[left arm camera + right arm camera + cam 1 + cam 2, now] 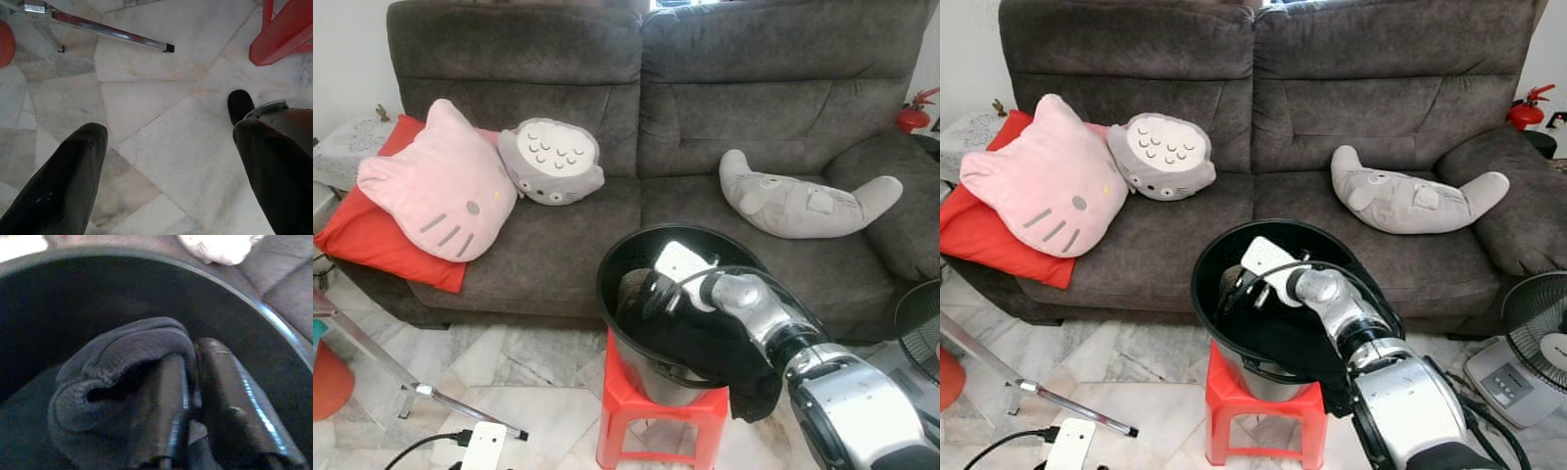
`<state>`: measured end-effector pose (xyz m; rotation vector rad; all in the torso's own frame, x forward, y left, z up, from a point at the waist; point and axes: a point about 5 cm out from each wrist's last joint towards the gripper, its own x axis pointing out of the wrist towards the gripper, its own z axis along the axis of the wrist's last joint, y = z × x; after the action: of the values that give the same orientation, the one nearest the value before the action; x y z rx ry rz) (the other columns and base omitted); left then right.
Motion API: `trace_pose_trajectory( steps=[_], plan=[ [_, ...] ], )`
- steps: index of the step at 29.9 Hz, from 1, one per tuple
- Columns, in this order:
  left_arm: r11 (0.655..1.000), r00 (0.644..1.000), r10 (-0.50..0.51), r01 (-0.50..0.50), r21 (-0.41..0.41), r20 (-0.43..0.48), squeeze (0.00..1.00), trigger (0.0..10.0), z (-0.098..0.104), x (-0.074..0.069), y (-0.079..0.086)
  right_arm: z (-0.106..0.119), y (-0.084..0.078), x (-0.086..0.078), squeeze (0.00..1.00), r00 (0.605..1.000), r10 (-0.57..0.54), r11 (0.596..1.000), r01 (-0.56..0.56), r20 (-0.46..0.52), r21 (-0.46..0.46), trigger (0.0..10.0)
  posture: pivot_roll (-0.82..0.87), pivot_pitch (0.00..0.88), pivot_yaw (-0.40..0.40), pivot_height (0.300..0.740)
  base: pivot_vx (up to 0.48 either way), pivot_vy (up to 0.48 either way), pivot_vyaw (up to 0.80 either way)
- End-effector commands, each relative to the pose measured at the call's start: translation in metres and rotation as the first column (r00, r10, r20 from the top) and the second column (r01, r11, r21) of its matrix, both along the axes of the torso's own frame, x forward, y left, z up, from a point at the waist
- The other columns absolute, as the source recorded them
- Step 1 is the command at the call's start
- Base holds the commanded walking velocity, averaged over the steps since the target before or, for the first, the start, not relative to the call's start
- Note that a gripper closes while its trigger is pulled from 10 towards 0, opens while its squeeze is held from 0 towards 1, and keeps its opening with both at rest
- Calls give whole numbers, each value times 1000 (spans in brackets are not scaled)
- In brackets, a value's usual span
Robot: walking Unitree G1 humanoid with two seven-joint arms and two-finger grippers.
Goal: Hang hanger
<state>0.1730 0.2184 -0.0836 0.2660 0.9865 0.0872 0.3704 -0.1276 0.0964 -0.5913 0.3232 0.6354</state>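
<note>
Down by the red stool (661, 416), nearest to us, our left hand (166, 161) hangs idle over the marble floor (161, 98), its two black fingers spread wide with nothing between them. On top of that stool sits the black tub (619, 257), and our right hand (193, 406) is reached down inside it, fingers pressed together on a fold of dark cloth (122, 382). More of this dark fabric spills over the tub's near rim, on the stool's right side.

We see no hanger anywhere; what we hold is a garment, so we judge the task's thing to be this cloth, or something hidden beneath it. It looks soft, light and limp, likely a fleecy knit. It will sag and bunch when lifted, and should not slip much from the pads. We would take it by a thick fold or a hem, as now, since a thin single layer could slide out.

Beyond the stool stands the grey sofa (705, 108), carrying a pink cat cushion (435, 186), a round grey plush (551, 162) and a long grey plush (803, 196).
</note>
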Motion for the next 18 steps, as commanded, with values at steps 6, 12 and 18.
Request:
trace_pose_trajectory(
  steps=[6,12,18],
  plan=[
    [1000,1000,-8,8,13,-22,0,10000,-1,-3,3,16,6,7,1000,998,-36,992,29,53,125,10000,-16,0,51,740,0,0,0],
    [1000,1000,-14,14,11,-25,0,10000,-1,-3,3,14,9,5,1000,997,-38,990,30,60,138,10000,-18,0,51,740,0,0,0],
    [1000,1000,-10,10,10,-23,0,10000,-1,-3,2,23,-5,10,1000,953,-274,917,220,127,334,10000,-18,0,51,740,0,0,0]
  ],
)
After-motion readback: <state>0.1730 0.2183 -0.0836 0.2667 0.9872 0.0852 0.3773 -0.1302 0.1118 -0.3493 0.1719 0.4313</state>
